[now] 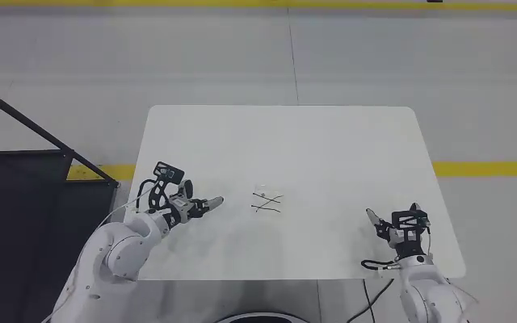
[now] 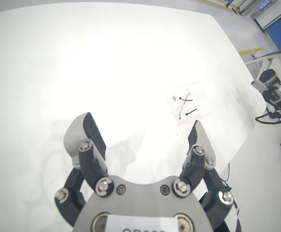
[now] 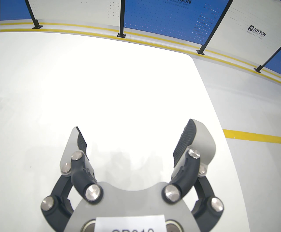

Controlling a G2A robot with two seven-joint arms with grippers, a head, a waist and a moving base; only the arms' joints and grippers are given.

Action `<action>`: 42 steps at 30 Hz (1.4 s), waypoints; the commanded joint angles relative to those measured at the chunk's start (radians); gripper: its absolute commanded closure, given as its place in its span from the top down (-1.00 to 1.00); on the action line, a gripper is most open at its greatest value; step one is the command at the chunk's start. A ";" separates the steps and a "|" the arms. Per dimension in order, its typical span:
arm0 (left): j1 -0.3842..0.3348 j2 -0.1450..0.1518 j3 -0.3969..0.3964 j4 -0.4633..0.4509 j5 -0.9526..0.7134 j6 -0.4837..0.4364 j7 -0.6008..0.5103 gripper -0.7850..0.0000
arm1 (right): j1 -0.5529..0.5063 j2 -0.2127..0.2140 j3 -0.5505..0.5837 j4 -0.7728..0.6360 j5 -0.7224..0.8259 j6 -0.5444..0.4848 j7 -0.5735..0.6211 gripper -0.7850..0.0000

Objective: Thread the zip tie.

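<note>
- Zip ties (image 1: 267, 203): three thin strands, two black and one grey, lying flat near the middle of the white table (image 1: 339, 145), between the two grippers and nearer the left one.
- Long axes: roughly across the table from the robot's left to its right, each a little tilted; two crossed in a shallow X, the third just beside them on the side toward the robot.
- Heads: small and square, seen in the left wrist view at the ends toward the left gripper; tails pointing away toward the robot's right, the grey one gently curved.
- Clear sheet (image 2: 198, 87): thin see-through plastic under or around the strands; no telling whether a flat bag holding them or a loose sheet beneath them.
- Pale speck (image 2: 174, 98): on the same plastic, just beside the crossed pair, too small to identify.
- Left gripper (image 1: 212, 203) (image 2: 142, 123): well above the table at the robot's left, aimed at the plastic and near its edge without touching; jaws spread wide, nothing between the ribbed black pads.
- Right gripper (image 1: 393, 212) (image 3: 134, 127): near the table's front right corner, well apart from the strands; jaws likewise spread wide, holding nothing, bare tabletop beneath.
- White label (image 3: 130, 223): stuck on the base plate of the right gripper, a matching one on the left; dark print cut off at the frame edge, not legible.
- Blue and white panels (image 3: 153, 13): on black posts beyond the far edge of the table, carrying a logo and lettering.
</note>
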 commanded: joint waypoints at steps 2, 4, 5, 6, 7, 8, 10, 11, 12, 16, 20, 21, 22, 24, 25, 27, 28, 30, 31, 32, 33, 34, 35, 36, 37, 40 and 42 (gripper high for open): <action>0.000 0.000 0.000 0.000 0.000 0.000 0.000 1.00 | 0.000 0.000 0.000 0.000 0.000 0.000 0.000 1.00; 0.008 -0.001 0.008 0.008 -0.031 -0.010 0.007 1.00 | 0.000 0.000 0.000 0.000 0.000 0.000 0.000 1.00; 0.007 -0.001 0.008 0.016 -0.059 -0.007 0.003 1.00 | 0.000 0.000 0.000 0.000 0.000 0.000 0.000 1.00; 0.004 -0.002 0.008 0.024 -0.102 0.001 -0.005 1.00 | 0.000 0.000 0.000 0.000 0.000 0.000 0.000 1.00; -0.005 -0.003 0.009 0.030 -0.145 0.009 -0.017 1.00 | 0.000 0.000 0.000 0.000 0.000 0.000 0.000 1.00; -0.015 -0.003 0.011 0.036 -0.181 0.016 -0.033 1.00 | 0.000 0.000 0.000 0.000 0.000 0.000 0.000 1.00; -0.035 -0.003 0.017 0.047 -0.240 0.035 -0.066 1.00 | 0.000 0.000 0.000 0.000 0.000 0.000 0.000 1.00; -0.045 -0.004 0.023 0.051 -0.263 0.045 -0.081 1.00 | 0.000 0.000 0.000 0.000 0.000 0.000 0.000 1.00; -0.055 -0.004 0.030 0.055 -0.285 0.054 -0.095 1.00 | 0.000 0.000 0.000 0.000 0.000 0.000 0.000 1.00; -0.096 -0.006 0.062 0.086 -0.362 0.090 -0.140 1.00 | 0.000 0.000 0.000 0.000 0.000 0.000 0.000 1.00; -0.136 -0.010 0.107 0.122 -0.382 0.124 -0.152 1.00 | 0.000 0.000 0.000 0.000 0.000 0.000 0.000 1.00; -0.145 -0.011 0.117 0.130 -0.392 0.131 -0.157 1.00 | 0.000 0.000 0.000 0.000 0.000 0.000 0.000 1.00; -0.153 -0.012 0.125 0.138 -0.403 0.136 -0.161 1.00 | 0.000 0.000 0.000 0.000 0.000 0.000 0.000 1.00; -0.166 -0.011 0.135 0.148 -0.405 0.139 -0.166 1.00 | 0.000 0.000 0.000 0.000 0.000 0.000 0.000 1.00; -0.166 -0.011 0.135 0.148 -0.405 0.139 -0.166 1.00 | 0.000 0.000 0.000 0.000 0.000 0.000 0.000 1.00; -0.166 -0.011 0.135 0.148 -0.405 0.139 -0.166 1.00 | 0.000 0.000 0.000 0.000 0.000 0.000 0.000 1.00; -0.166 -0.011 0.135 0.148 -0.405 0.139 -0.166 1.00 | 0.000 0.000 0.000 0.000 0.000 0.000 0.000 1.00; -0.166 -0.011 0.135 0.148 -0.405 0.139 -0.166 1.00 | 0.000 0.000 0.000 0.000 0.000 0.000 0.000 1.00; -0.166 -0.011 0.135 0.148 -0.405 0.139 -0.166 1.00 | 0.000 0.000 0.000 0.000 0.000 0.000 0.000 1.00; -0.166 -0.011 0.135 0.148 -0.405 0.139 -0.166 1.00 | 0.000 0.000 0.000 0.000 0.000 0.000 0.000 1.00; -0.166 -0.011 0.135 0.148 -0.405 0.139 -0.166 1.00 | 0.000 0.000 0.000 0.000 0.000 0.000 0.000 1.00; -0.166 -0.011 0.135 0.148 -0.405 0.139 -0.166 1.00 | 0.000 0.000 0.000 0.000 0.000 0.000 0.000 1.00; -0.166 -0.011 0.135 0.148 -0.405 0.139 -0.166 1.00 | 0.000 0.000 0.000 0.000 0.000 0.000 0.000 1.00; -0.166 -0.011 0.135 0.148 -0.405 0.139 -0.166 1.00 | 0.000 0.000 0.000 0.000 0.000 0.000 0.000 1.00; -0.166 -0.011 0.135 0.148 -0.405 0.139 -0.166 1.00 | 0.000 0.000 0.000 0.000 0.000 0.000 0.000 1.00; -0.163 -0.013 0.141 0.144 -0.419 0.149 -0.137 1.00 | 0.000 0.000 0.000 0.000 0.000 0.000 0.000 1.00; -0.177 -0.017 0.159 0.152 -0.438 0.170 -0.124 1.00 | 0.000 0.000 0.000 0.000 0.000 0.000 0.000 1.00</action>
